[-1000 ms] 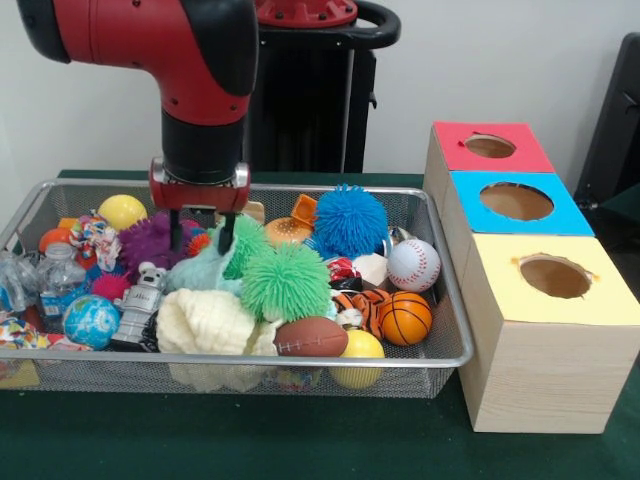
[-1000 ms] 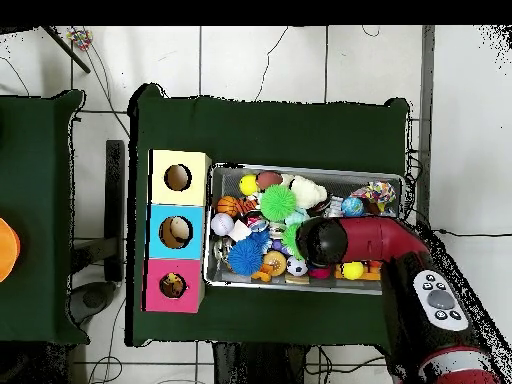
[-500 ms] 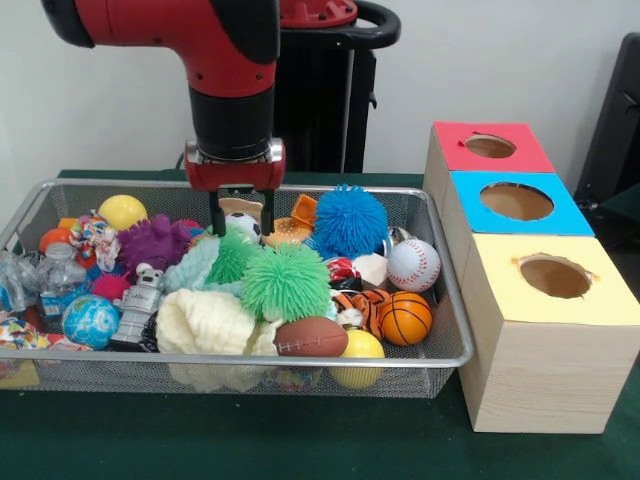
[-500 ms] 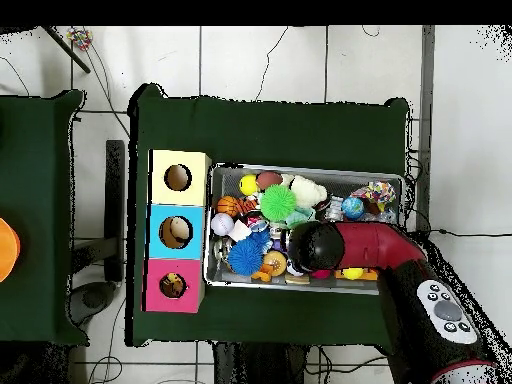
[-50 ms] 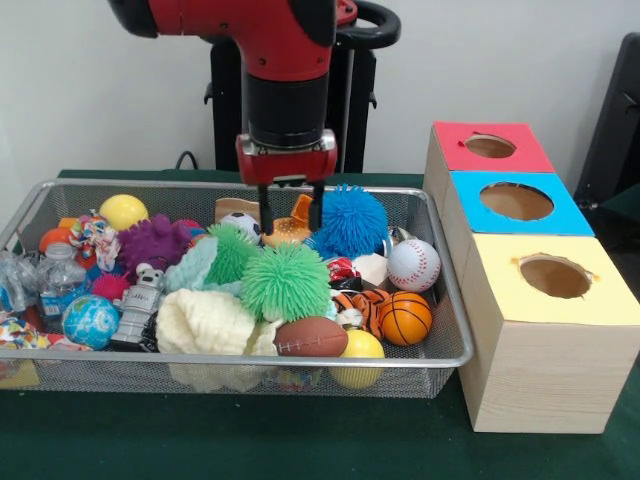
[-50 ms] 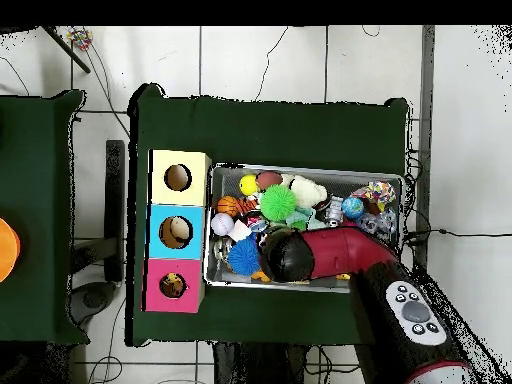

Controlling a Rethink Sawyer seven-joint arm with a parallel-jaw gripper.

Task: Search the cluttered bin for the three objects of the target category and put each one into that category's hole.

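Hand (image 5: pixel 289 216) spread, empty, above what looks like a tan burger toy (image 5: pixel 287 231) in mesh bin (image 5: pixel 440 330).

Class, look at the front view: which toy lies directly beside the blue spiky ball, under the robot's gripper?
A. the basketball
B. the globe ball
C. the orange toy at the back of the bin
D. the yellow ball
C: the gripper hangs with its fingers apart over the orange toy, just left of the blue spiky ball.
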